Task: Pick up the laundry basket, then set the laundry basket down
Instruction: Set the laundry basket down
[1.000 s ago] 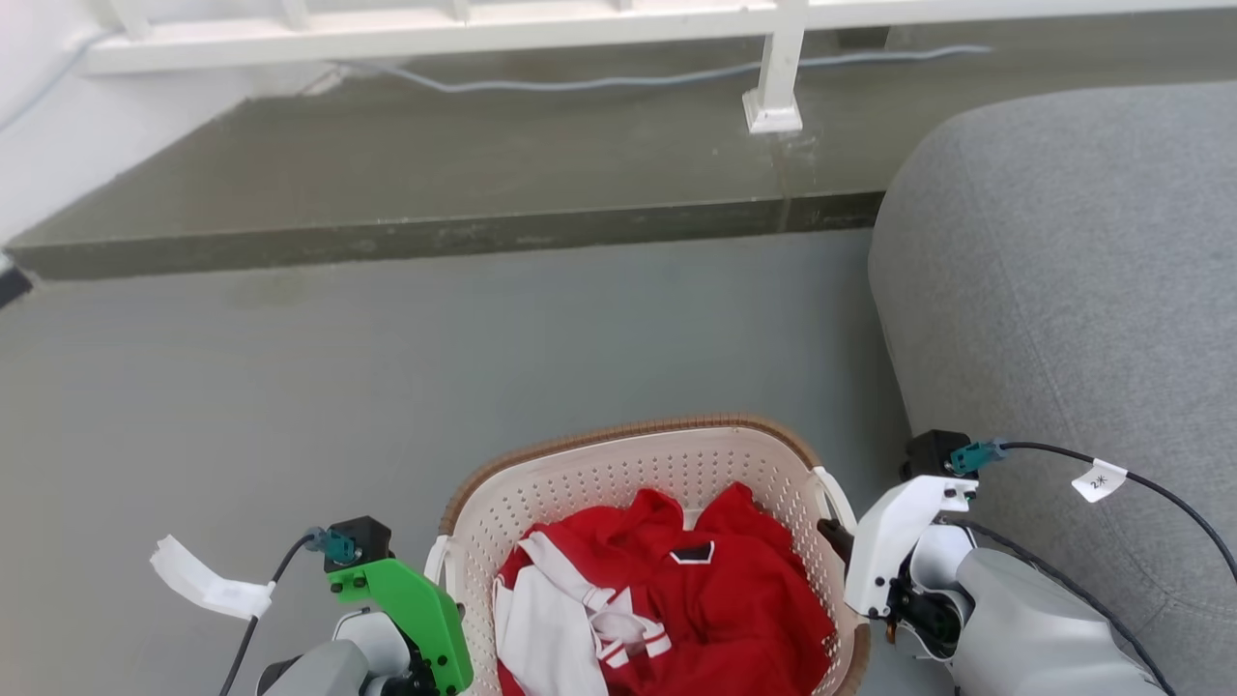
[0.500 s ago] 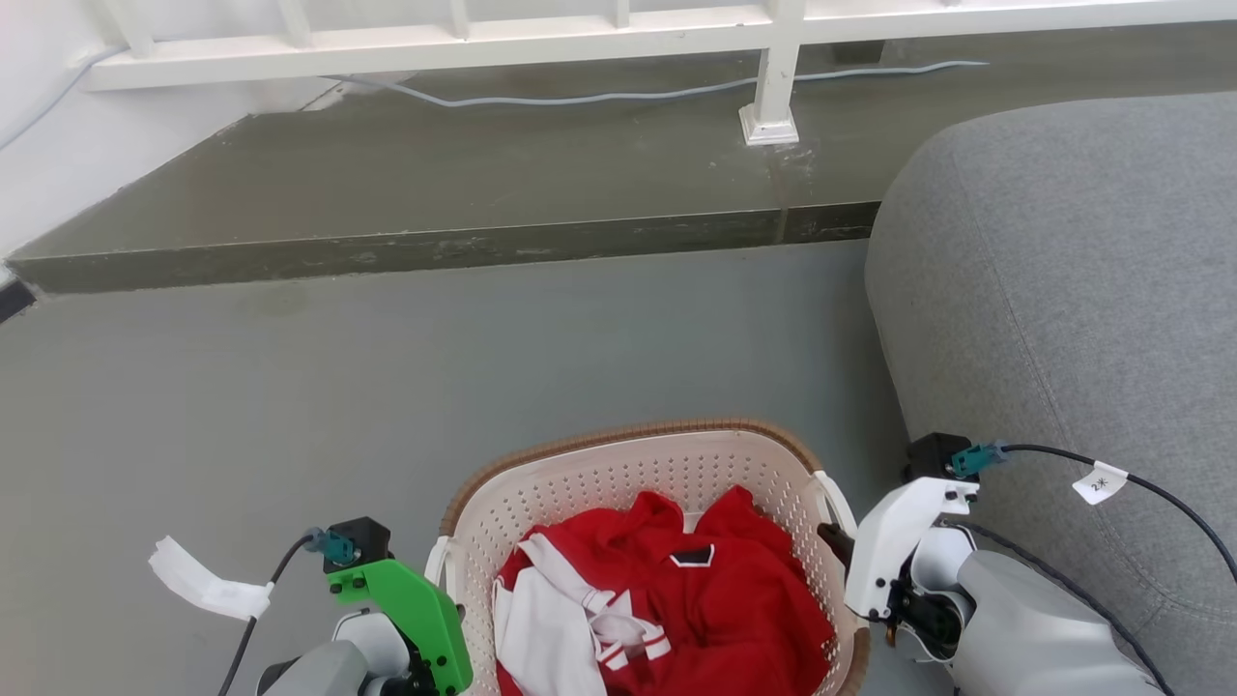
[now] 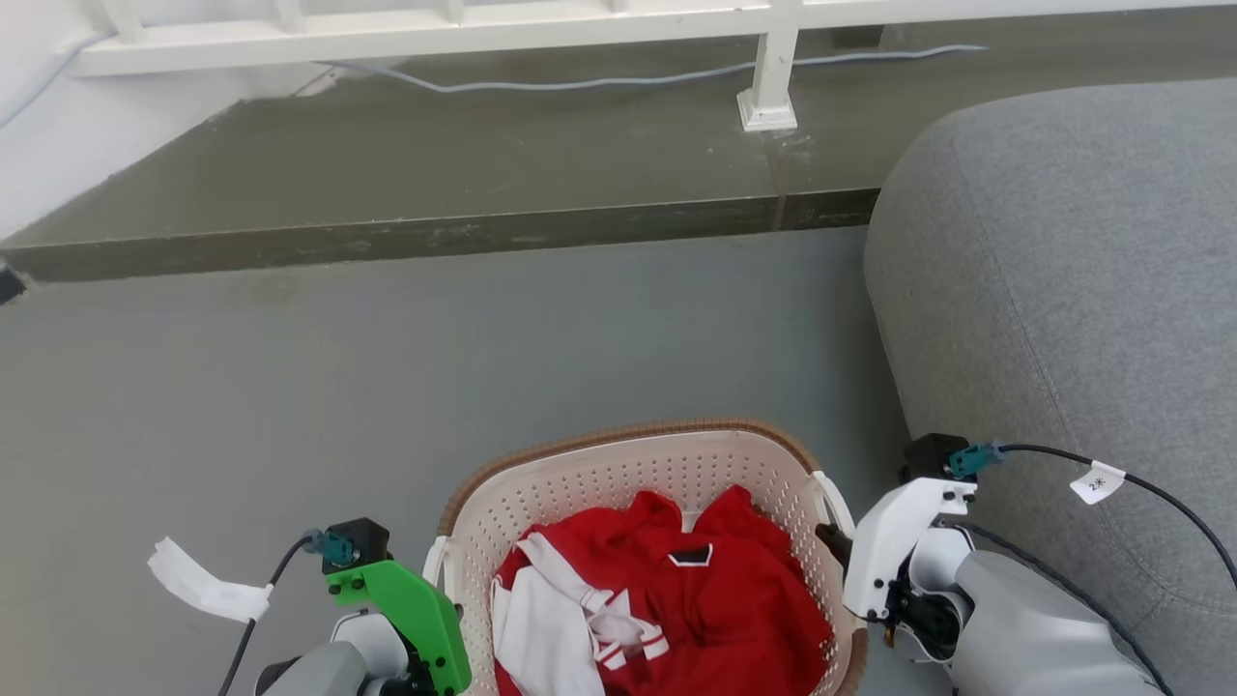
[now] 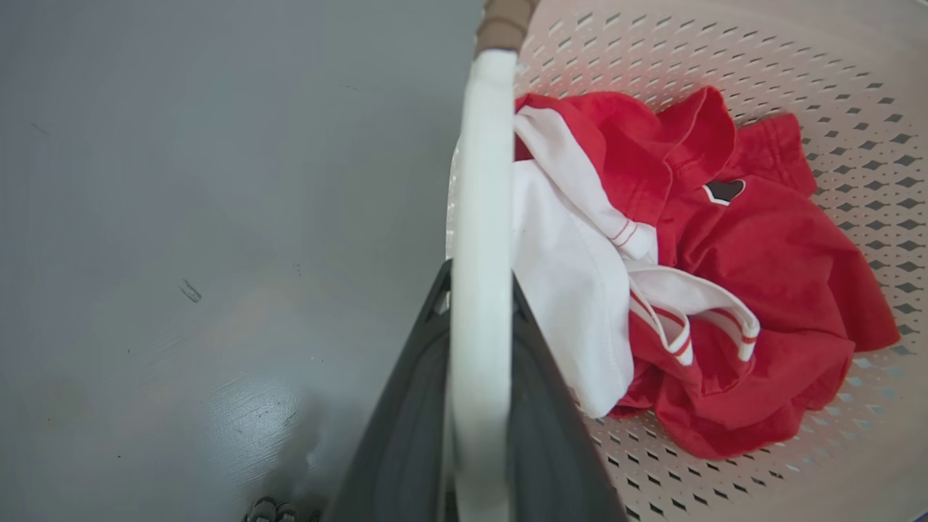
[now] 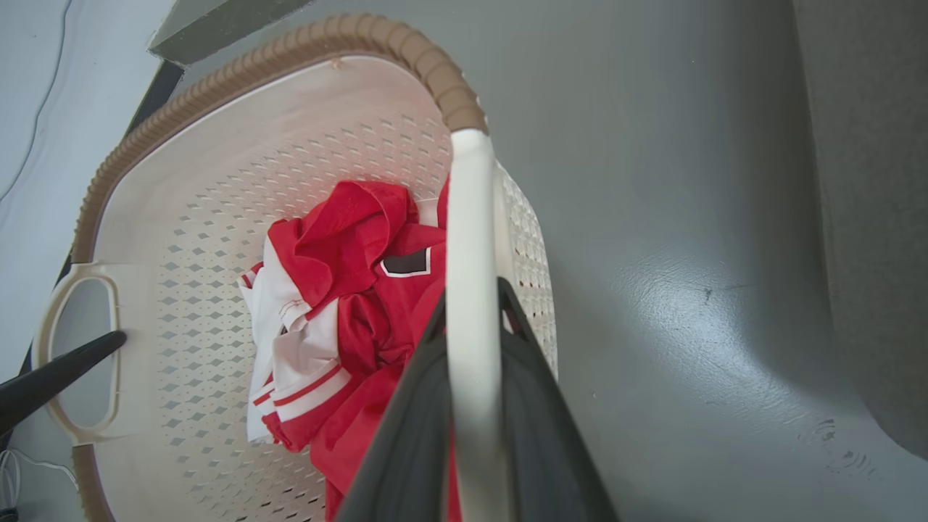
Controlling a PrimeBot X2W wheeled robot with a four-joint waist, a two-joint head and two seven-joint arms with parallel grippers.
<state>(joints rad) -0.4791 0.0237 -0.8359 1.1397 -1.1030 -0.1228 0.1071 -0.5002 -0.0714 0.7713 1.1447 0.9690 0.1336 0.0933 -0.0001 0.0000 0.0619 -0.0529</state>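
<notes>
My left pincer (image 4: 480, 286) is closed tight on the laundry basket (image 3: 628, 474), holding it by the white left handle (image 4: 482, 167). One dark finger (image 4: 406, 420) presses the outer side of the bar and the other the inner side, with the bar running straight up between them. My right pincer (image 5: 471, 304) holds the right handle (image 5: 470, 210) in the same way, a finger on each side and no gap to the bar. The basket therefore sits between my two pincers, its brown rim (image 3: 618, 437) curving round ahead of them and its perforated cream wall just inside each inner finger. A crumpled red and white garment (image 3: 696, 599) lies in the basket between the pincers, its white part just beside the inner finger of my left pincer. From my right wrist, the tip of a left finger (image 5: 58, 373) shows at the opening of the far handle. On the outer side of my left pincer there is bare grey floor (image 3: 387, 367). On the outer side of my right pincer, near it, stands a grey upholstered sofa (image 3: 1063, 271). Well ahead of both pincers runs a raised dark step (image 3: 435, 174) with a white railing (image 3: 483, 29) and a pale cable (image 3: 580, 82) on it. I cannot tell whether the basket's base touches the floor.
</notes>
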